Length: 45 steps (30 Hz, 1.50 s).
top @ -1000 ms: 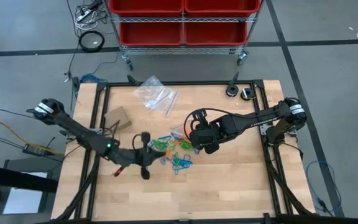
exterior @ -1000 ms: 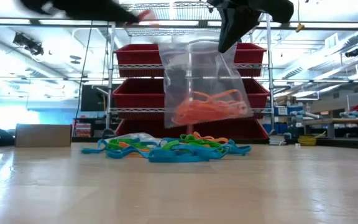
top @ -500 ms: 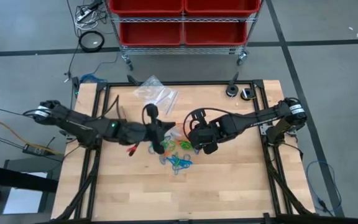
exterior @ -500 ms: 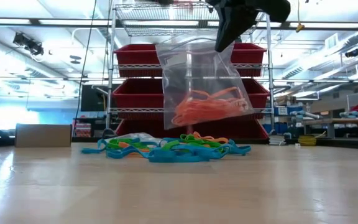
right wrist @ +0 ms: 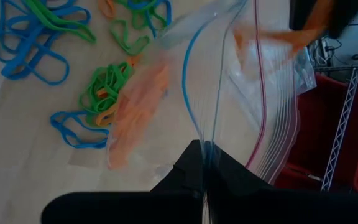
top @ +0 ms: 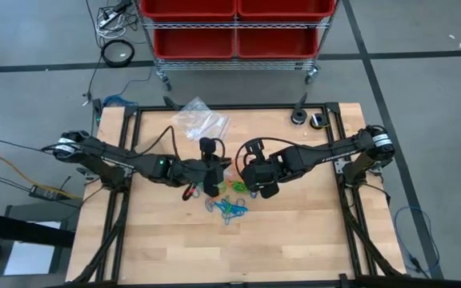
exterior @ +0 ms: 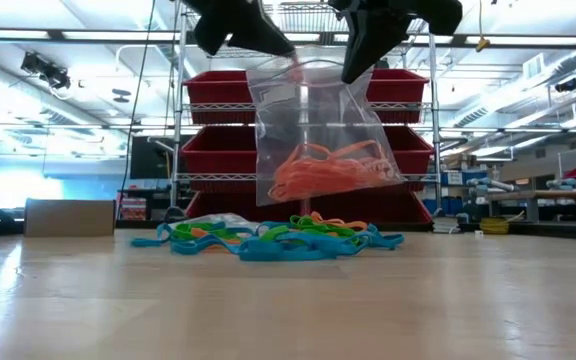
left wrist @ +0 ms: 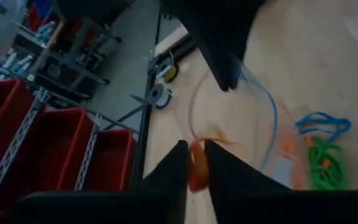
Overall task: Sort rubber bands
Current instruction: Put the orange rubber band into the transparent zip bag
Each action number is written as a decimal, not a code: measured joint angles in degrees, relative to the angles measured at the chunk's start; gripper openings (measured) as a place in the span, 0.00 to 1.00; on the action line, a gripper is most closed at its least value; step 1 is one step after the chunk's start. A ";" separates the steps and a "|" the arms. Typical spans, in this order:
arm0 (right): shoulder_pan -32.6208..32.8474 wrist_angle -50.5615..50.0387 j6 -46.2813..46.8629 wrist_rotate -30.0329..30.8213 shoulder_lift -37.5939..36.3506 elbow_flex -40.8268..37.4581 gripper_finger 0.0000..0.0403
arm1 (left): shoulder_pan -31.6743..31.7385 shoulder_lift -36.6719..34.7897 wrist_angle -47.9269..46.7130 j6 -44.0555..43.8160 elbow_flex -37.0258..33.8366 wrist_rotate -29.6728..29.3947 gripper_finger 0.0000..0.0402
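From above, both my arms meet over the middle of the worktop (top: 294, 240), my right fingers (top: 256, 186) shut on the rim of a clear bag (exterior: 318, 140) and my left fingers (top: 212, 178) at its mouth, with the loose bands (top: 229, 204) lying just below. From worktop height, the bag hangs upright above the blue and green bands (exterior: 268, 240), orange bands (exterior: 328, 170) bunched in its bottom. Past my left wrist, my fingers (left wrist: 219, 168) stand slightly apart with an orange band (left wrist: 197, 168) between them over the bag's mouth; past my right wrist, my fingers (right wrist: 229, 177) pinch the bag's rim (right wrist: 213, 112); I read no writing anywhere.
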 joint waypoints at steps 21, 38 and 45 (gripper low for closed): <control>-0.04 -2.53 2.65 -0.04 0.00 0.00 0.00 | -7.97 -3.37 -18.31 -18.26 -0.29 11.44 0.52; -0.63 0.31 2.04 -1.75 0.00 0.00 0.00 | -9.67 0.02 13.43 -31.92 -28.37 15.10 0.41; -1.18 1.38 1.86 -1.75 0.00 0.00 0.00 | -6.20 6.02 15.16 -30.56 -28.55 19.89 0.41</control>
